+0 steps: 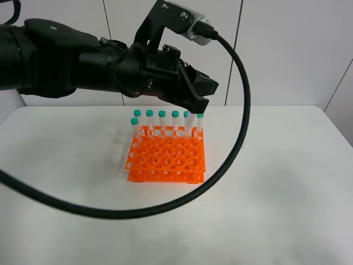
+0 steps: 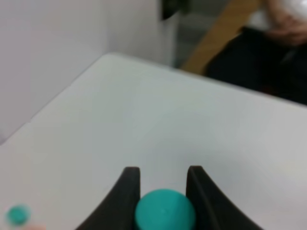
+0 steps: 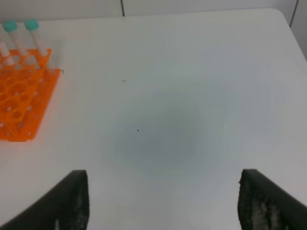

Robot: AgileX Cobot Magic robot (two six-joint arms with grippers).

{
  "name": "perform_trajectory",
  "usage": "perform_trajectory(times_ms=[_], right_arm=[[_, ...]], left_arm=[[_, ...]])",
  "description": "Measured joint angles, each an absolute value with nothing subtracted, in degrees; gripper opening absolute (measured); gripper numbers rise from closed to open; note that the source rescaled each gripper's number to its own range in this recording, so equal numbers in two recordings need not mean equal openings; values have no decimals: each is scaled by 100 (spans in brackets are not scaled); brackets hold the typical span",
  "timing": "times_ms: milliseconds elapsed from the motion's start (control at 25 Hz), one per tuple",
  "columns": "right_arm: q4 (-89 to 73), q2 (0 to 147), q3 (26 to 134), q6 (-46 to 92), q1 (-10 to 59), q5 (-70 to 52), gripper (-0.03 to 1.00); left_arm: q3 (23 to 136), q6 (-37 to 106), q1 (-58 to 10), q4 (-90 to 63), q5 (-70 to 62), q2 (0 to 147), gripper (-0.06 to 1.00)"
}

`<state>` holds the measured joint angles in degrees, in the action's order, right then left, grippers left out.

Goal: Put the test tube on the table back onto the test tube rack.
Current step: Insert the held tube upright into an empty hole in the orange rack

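Note:
The orange test tube rack (image 1: 165, 160) stands mid-table on the white table (image 1: 287, 165). Several teal-capped tubes stand upright along its back row and back left corner. My left gripper (image 1: 202, 104) hangs over the rack's back right corner. There its fingers close on the teal cap of the test tube (image 1: 199, 125), which hangs in the air with its lower end clear of the rack. In the left wrist view the cap (image 2: 164, 211) fills the gap between the two black fingers (image 2: 128, 187). My right gripper (image 3: 163, 191) is wide open and empty above bare table, to the right of the rack (image 3: 19, 100).
A thick black cable (image 1: 237, 132) loops from the left arm down across the table in front of the rack. Another tube's cap (image 2: 18, 214) shows in the left wrist view. Two capped tubes (image 3: 31, 28) show in the right wrist view.

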<state>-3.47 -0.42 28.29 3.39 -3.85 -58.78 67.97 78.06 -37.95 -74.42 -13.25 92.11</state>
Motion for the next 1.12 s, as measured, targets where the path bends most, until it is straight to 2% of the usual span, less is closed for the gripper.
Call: perform_trajectory(times_ms=[80,240,400,520,680,880,1120], right_arm=[[-351,-42,2829,339,-385,-5878,73],[-352,-42,2829,339,-385,-5878,73],[-352,-42,2829,339,-385,-5878,73],[-352,-42,2829,339,-385,-5878,73],[-357,-42,2829,339,-385,-5878,73],[-357,-42,2827,339,-385,-5878,73],[-357,-42,2827,339,-385,-5878,73]], left_arm=[[6800,6808,-3962,-6532,-743,9211,1],[6826,3781,-4059,-4113,107,9211,1],[6826,598,-3910,-1350,317,9211,1],[6737,-786,-3745,98,351,9211,1],[6474,-1111,-3552,352,425,9211,1],[5961,60,-3259,-635,805,9211,1],[5736,401,-3067,-1013,1265,9401,1]])
